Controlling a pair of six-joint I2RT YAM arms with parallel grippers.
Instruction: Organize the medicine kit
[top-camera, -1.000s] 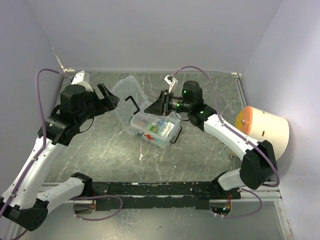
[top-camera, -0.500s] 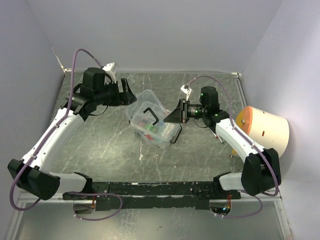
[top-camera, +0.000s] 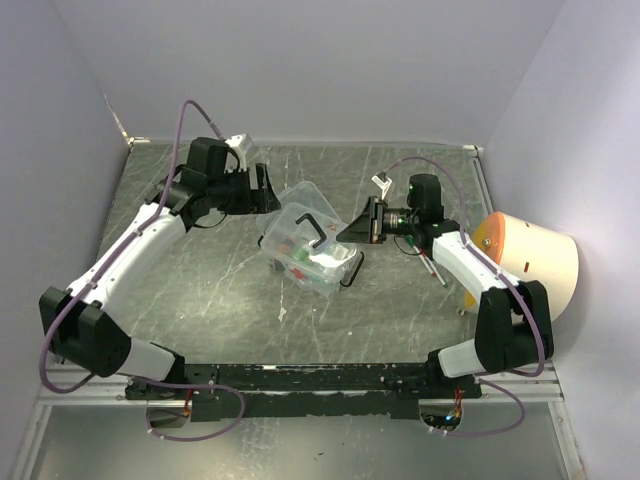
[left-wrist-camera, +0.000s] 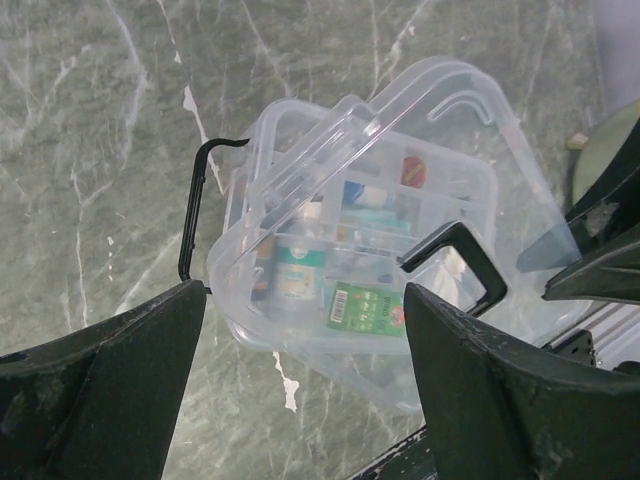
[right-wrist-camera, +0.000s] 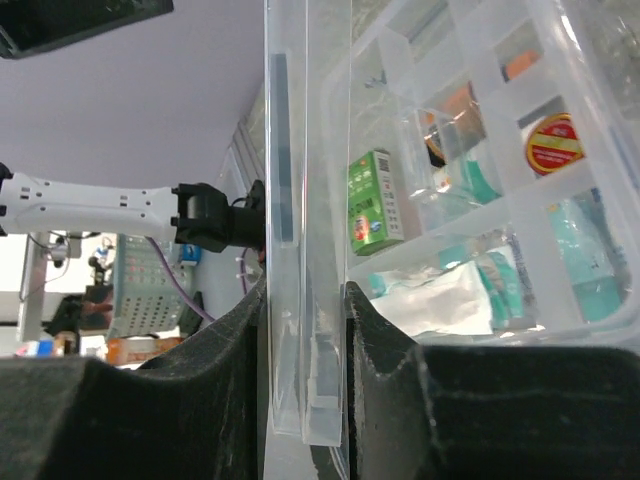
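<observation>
The medicine kit (top-camera: 300, 264), a clear box with a red cross and black side handles, stands mid-table with packets inside. A compartmented tray (right-wrist-camera: 500, 150) sits in it. The flat clear lid (top-camera: 312, 212) with a black handle (left-wrist-camera: 455, 248) lies tilted over the kit (left-wrist-camera: 290, 300). My right gripper (top-camera: 360, 225) is shut on the lid's right edge, which stands between its fingers in the right wrist view (right-wrist-camera: 305, 300). My left gripper (top-camera: 268, 190) is open and empty just behind and left of the kit, with its fingers spread wide around it in the left wrist view (left-wrist-camera: 305, 295).
A cream cylinder with an orange end (top-camera: 530, 255) lies at the right edge of the table. A thin pen-like object (top-camera: 435, 268) lies beside the right arm. A small white mark in the table top's marbling shows in front of the kit. Walls close in the back and sides.
The lid came down from standing open at the back left to lying over the kit. My left arm swung in behind the kit. My right gripper drew back to the right.
</observation>
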